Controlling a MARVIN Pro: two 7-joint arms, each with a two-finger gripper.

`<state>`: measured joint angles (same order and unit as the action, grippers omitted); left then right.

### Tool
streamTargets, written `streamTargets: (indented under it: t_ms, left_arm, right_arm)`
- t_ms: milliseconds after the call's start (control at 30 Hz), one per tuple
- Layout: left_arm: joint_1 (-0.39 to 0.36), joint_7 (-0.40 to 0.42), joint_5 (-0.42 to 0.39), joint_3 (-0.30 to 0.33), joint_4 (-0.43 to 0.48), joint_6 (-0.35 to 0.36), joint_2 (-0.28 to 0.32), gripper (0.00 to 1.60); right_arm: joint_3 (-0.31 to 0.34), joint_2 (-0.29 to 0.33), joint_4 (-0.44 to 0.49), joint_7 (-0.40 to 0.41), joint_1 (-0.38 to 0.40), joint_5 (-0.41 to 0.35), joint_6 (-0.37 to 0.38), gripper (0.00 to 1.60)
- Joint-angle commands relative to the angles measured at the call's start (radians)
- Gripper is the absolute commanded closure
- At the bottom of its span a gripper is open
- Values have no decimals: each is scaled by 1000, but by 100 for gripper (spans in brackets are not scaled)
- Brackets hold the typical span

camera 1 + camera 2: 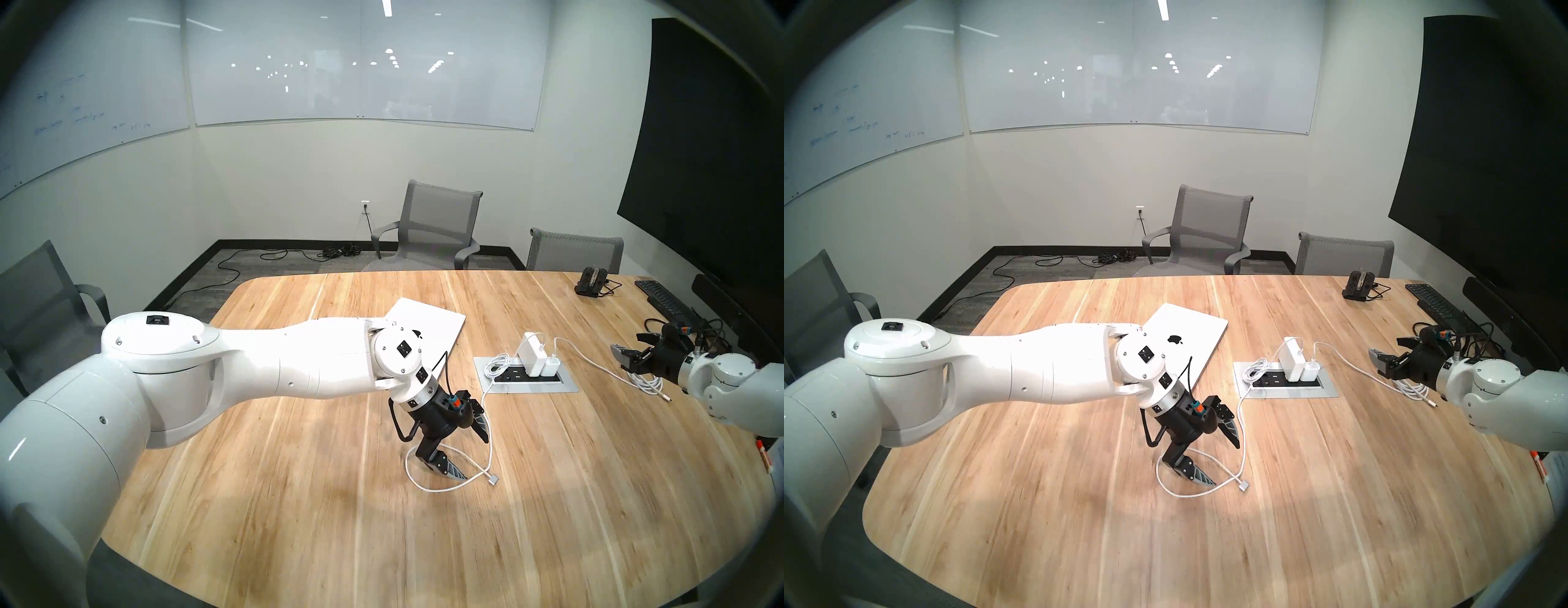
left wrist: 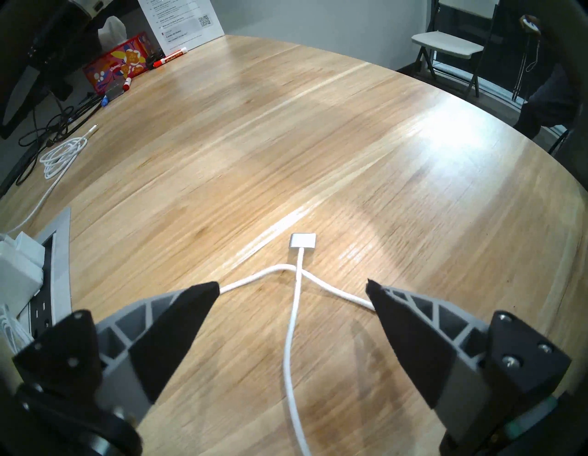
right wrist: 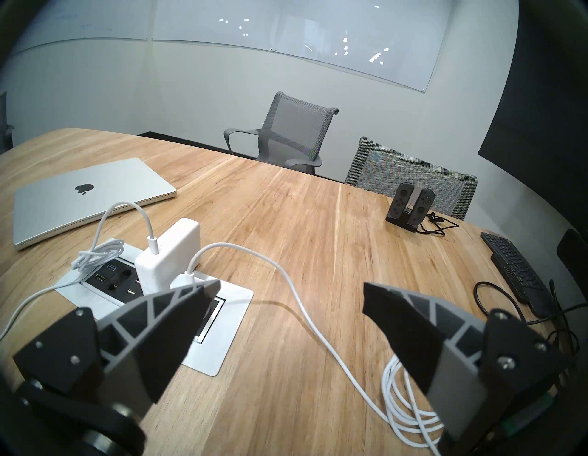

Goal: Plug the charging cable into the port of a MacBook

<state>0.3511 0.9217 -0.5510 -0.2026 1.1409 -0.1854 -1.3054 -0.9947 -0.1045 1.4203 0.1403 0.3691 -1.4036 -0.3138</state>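
The charging cable (image 2: pixel 294 318) lies in a loop on the wooden table. Its flat squarish connector (image 2: pixel 303 240) (image 1: pixel 494 479) rests just ahead of my left gripper (image 2: pixel 293 285) (image 1: pixel 475 458). That gripper is open and low over the table, its fingers straddling the crossing cable strands and holding nothing. The cable runs back to the larger white power brick (image 1: pixel 530 352) (image 3: pixel 171 251). The closed silver MacBook (image 1: pixel 1191 327) (image 3: pixel 92 197) lies behind my left wrist; its port is too small to make out. My right gripper (image 3: pixel 292 285) (image 1: pixel 628 346) hovers open and empty at the right.
A socket panel (image 1: pixel 564 384) set in the table holds the brick and a smaller charger (image 1: pixel 550 367); that charger's cable is coiled (image 3: pixel 407 410) under my right gripper. A keyboard (image 1: pixel 664 299) and controller dock (image 1: pixel 592 280) sit far right. Chairs stand behind; a tissue box (image 2: pixel 117 68) and markers lie near me.
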Motion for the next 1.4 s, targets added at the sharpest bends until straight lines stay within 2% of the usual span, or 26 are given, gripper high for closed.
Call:
streamTargets:
  t_ms: [0,767,800,867,900,967,1200,1267,1300,1367]
  left_arm:
    - [9,-14,5,2,-13,-10,-23,0]
    - [32,-23,11,-15,-63,-44,-43,0]
    - [33,-22,11,-16,-65,-45,-44,8]
    - [33,-21,11,-15,-66,-45,-45,10]
    - [33,-21,10,-15,-67,-45,-45,19]
    - [32,-18,8,-14,-71,-48,-44,16]
    - [19,2,-3,-5,-67,-47,-40,31]
    - [18,6,-4,-3,-69,-48,-40,53]
    - [18,7,-4,-3,-70,-49,-40,83]
    - [19,12,-7,-1,-73,-51,-40,86]
  right_arm:
    - [7,2,2,3,17,2,-6,0]
    - [6,2,2,3,17,2,-6,0]
    - [6,2,2,3,17,2,-6,0]
    - [6,2,2,3,17,2,-6,0]
    - [6,2,2,3,17,2,-6,0]
    - [6,2,2,3,17,2,-6,0]
    - [7,2,2,2,16,2,-6,0]
    - [7,2,2,2,16,2,-6,0]
    - [7,2,2,2,16,2,-6,0]
    - [7,2,2,2,16,2,-6,0]
